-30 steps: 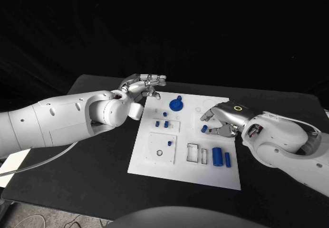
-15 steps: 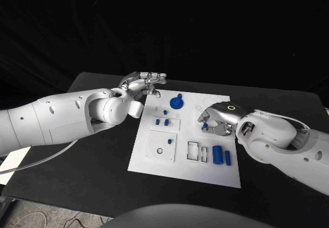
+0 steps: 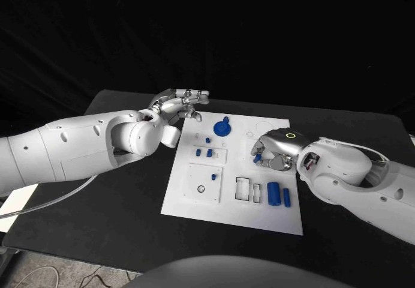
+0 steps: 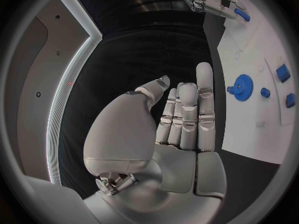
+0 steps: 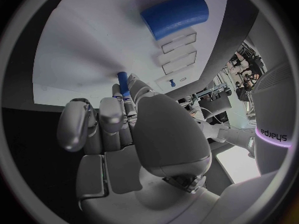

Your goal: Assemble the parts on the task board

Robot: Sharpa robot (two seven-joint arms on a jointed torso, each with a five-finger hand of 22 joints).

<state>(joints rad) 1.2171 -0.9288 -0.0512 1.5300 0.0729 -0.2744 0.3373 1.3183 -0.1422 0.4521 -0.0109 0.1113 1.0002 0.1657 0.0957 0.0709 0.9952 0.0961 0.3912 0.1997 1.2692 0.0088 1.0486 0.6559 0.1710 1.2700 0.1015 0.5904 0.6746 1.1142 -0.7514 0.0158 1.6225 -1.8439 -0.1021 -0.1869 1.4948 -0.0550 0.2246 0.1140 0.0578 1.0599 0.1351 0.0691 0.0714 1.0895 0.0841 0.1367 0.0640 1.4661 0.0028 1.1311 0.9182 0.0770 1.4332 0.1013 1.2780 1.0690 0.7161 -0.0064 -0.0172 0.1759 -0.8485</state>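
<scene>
The white task board (image 3: 195, 204) lies mid-table. My right hand (image 3: 275, 149) hovers over its right-centre and pinches a small blue peg (image 3: 258, 158); in the right wrist view the peg (image 5: 123, 81) pokes out between the fingertips just above the board (image 5: 93, 45). My left hand (image 3: 182, 103) floats off the board's far left corner with fingers straight and holds nothing; its palm (image 4: 181, 134) faces the blue gear (image 4: 239, 88). That gear (image 3: 223, 129) stands near the board's far edge.
Two blue cylinders (image 3: 274, 193) lie side by side at the board's right edge, next to two rectangular slots (image 3: 249, 189). Small blue pieces (image 3: 204, 154) sit left of centre, and a tiny peg (image 3: 213, 177) and a ring (image 3: 201, 189) nearer me.
My right hand has shifted slightly left over the board with the peg. The left hand has stayed where it was off the board's corner.
</scene>
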